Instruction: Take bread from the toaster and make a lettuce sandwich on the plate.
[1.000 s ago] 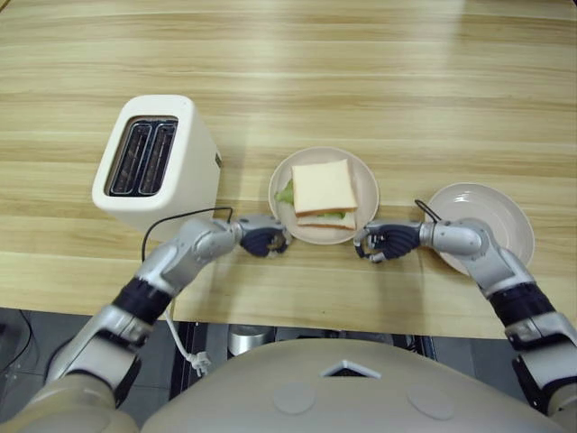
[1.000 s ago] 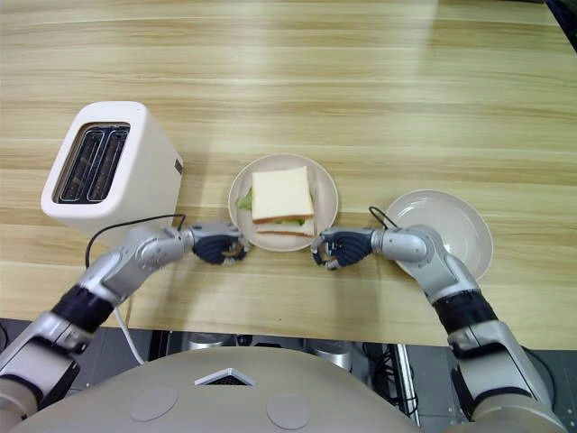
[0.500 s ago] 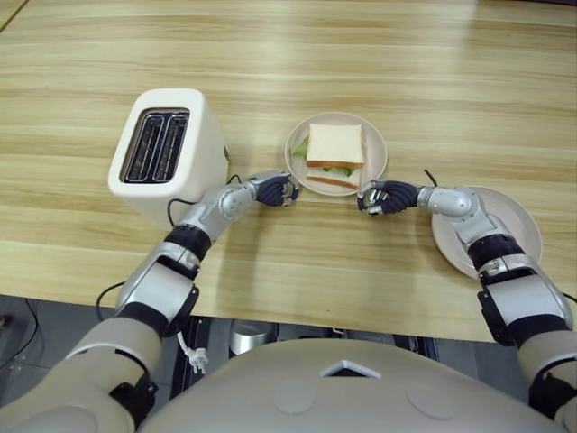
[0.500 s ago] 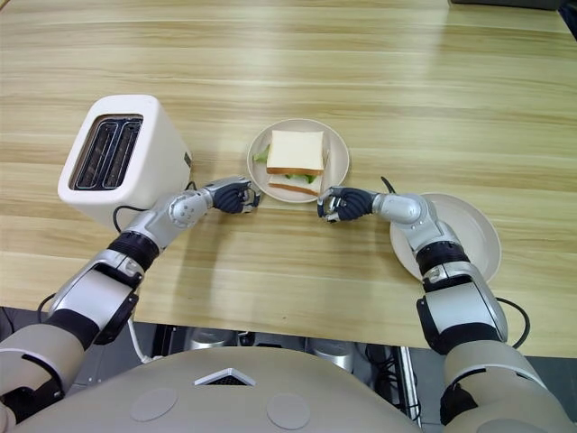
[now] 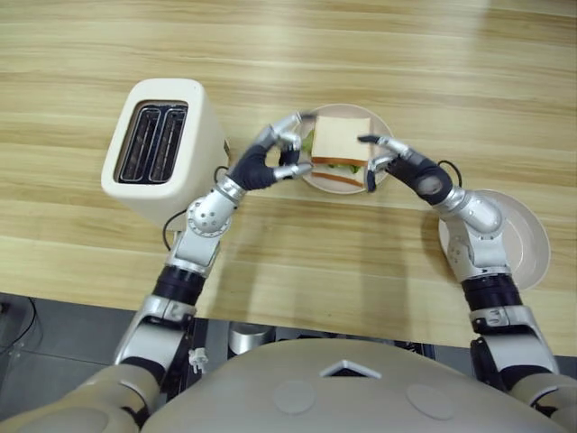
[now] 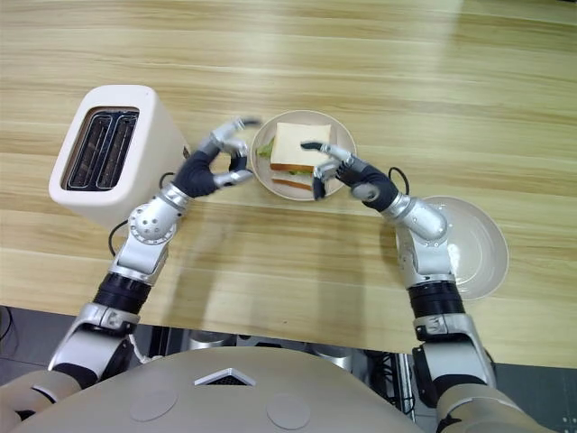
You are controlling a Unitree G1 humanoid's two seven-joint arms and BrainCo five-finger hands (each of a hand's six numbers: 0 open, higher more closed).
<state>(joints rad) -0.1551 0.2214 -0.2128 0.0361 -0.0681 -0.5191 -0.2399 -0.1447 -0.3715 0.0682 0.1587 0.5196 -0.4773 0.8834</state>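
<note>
Flanking the sandwich (image 5: 341, 142) on the plate (image 6: 332, 129), left robot hand (image 5: 268, 161) and right robot hand (image 5: 407, 168) hover spread open, empty.

No legible writing is showing anywhere.
The toaster (image 6: 149, 149), standing near the tabletop's left edge, is showing plain pale faces with no print that can be made out, and the plate (image 6: 311, 116) toward the middle of the tabletop is likewise showing no label, number or sign clear enough to be read.
</note>
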